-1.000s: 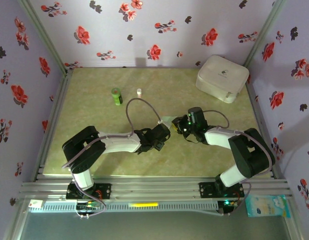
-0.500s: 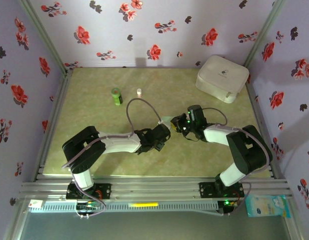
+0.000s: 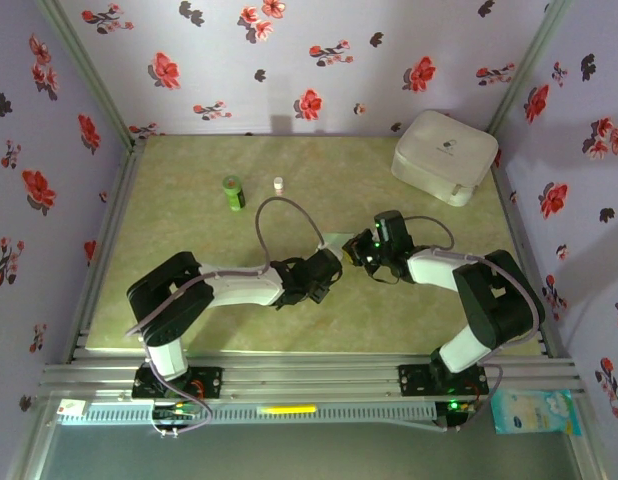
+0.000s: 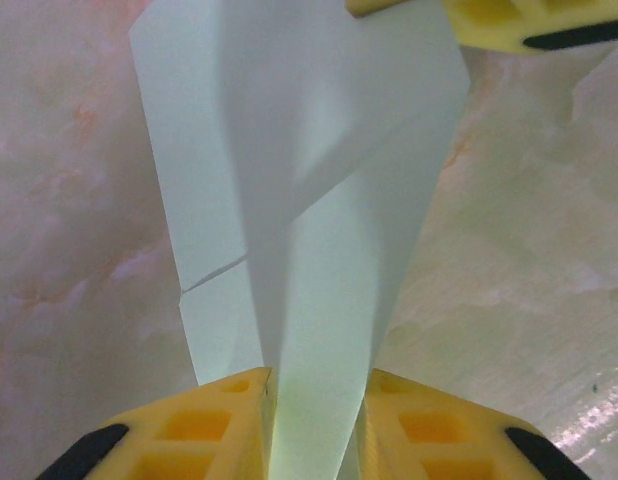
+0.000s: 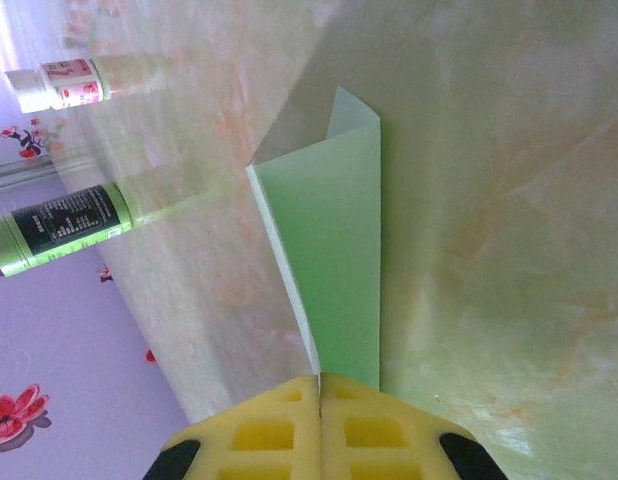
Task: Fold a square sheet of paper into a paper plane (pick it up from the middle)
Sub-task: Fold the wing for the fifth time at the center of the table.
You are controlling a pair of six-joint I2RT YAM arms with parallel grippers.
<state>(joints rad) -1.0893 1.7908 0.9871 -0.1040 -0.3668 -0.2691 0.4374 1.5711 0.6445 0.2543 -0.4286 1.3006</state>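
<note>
A: Between the two claws, mid-table, sits the paper plane [image 4: 309, 180], half folded. Which way from the left claw [image 4: 314, 390]?
B: Straight ahead. The long crease runs away from its tips toward the right claw [image 5: 319, 385] at the far end. One end per claw, so neither arm is nearer.
A: Right claw state?
B: Pinched tight on the paper's edge, tips meeting, sheet fanning out ahead of it.
A: Left?
B: Pads [image 4: 219, 420] stand a little apart with the folded strip running through the gap. Clamping or just straddling, can't tell.
A: Next move?
B: My guess is pressing or drawing along that crease. So it turns on the axis lying claw to claw, and it looks lined up.
A: Counts.
B: One paper plane, two claws. Ahead of the right claw and off to the side, well apart from the paper: one bright green bottle [image 5: 59, 228], one small white bottle [image 5: 69, 85]. One white case [image 3: 444, 155], back past the right claw, well apart. One table [image 3: 189, 230].
A: Risk?
B: Thin paper could tear or slip if the claws pull against each other.
</note>
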